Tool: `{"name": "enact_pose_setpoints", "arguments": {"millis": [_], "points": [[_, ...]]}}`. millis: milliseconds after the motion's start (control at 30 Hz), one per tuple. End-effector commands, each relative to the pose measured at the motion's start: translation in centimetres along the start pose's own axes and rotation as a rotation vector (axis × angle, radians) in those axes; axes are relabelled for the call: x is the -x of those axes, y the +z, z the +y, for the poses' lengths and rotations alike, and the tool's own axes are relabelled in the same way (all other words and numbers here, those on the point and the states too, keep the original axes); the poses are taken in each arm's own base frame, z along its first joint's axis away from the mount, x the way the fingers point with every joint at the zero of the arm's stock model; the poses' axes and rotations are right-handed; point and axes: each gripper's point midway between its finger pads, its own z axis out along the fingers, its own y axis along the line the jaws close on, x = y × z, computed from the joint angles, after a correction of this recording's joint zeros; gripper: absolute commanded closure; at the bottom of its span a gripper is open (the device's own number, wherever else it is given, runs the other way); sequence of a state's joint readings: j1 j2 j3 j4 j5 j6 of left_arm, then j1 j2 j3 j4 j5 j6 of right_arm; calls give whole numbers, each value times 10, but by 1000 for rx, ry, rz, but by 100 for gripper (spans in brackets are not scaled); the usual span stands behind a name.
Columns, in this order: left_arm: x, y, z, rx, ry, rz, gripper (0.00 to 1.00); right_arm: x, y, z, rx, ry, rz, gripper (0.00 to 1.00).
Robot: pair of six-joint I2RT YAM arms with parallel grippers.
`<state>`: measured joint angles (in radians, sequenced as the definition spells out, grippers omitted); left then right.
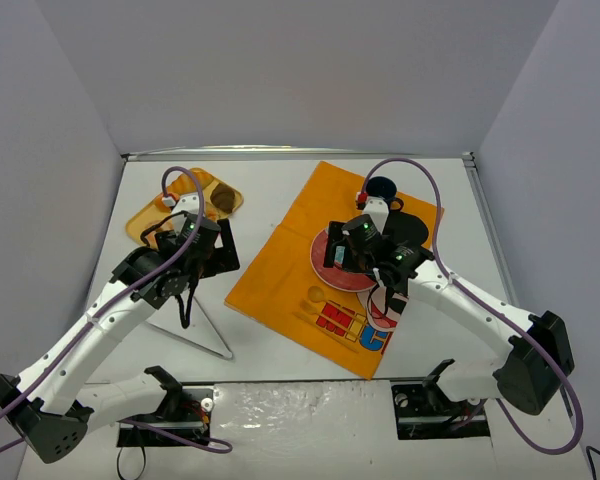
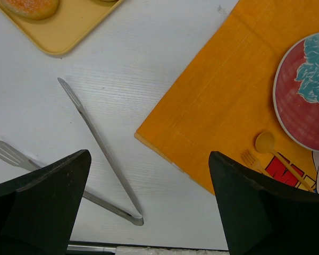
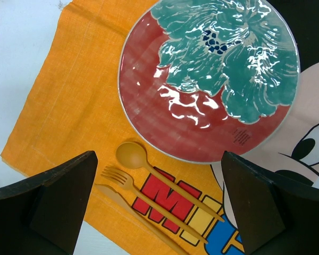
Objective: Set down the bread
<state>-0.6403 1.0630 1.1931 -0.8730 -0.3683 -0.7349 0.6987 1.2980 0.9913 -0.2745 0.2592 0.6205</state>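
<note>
A sugared bread roll [image 2: 31,6] lies on a yellow tray [image 2: 69,33] at the back left. In the top view the tray [image 1: 145,222] holds a darker roll [image 1: 220,198]. A red plate with a teal flower [image 3: 202,79] sits on the orange placemat [image 3: 64,106], and nothing lies on it. My left gripper [image 2: 149,212] is open and empty above the white table, between the tray and the placemat. It also shows in the top view [image 1: 202,252]. My right gripper [image 3: 159,212] is open and empty above the plate's near edge. It also shows in the top view [image 1: 358,250].
Metal tongs [image 2: 98,146] lie open on the table under my left gripper. A yellow spoon [image 3: 132,155], fork [image 3: 117,176] and knife lie on the placemat near the plate. Grey walls close in the table on three sides.
</note>
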Motion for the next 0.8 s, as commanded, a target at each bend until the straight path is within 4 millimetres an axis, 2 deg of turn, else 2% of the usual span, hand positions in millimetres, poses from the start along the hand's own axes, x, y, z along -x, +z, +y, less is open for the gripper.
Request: {"name": "enact_pose_setpoints", "arguments": {"millis": [0, 233, 333, 367, 433, 533, 633, 767], "points": [[14, -6, -9, -45, -14, -54, 9, 33, -14, 3, 2, 22, -98, 0], [10, -6, -7, -28, -43, -37, 9, 27, -11, 1, -6, 16, -81, 0], [3, -2, 3, 43, -89, -14, 9, 28, -12, 0, -9, 16, -86, 0], [-14, -6, 28, 189, -210, 32, 9, 27, -12, -1, -11, 16, -86, 0], [-34, -7, 48, 321, -309, 70, 9, 28, -13, -1, -6, 17, -87, 0], [-67, 0, 48, 373, -477, 141, 9, 28, -16, 1, 4, 23, -91, 0], [-100, 11, 47, 397, -560, 195, 9, 27, -15, 0, 2, 18, -91, 0], [-119, 15, 54, 463, -641, 207, 9, 26, -16, 0, 13, 20, -92, 0]]}}
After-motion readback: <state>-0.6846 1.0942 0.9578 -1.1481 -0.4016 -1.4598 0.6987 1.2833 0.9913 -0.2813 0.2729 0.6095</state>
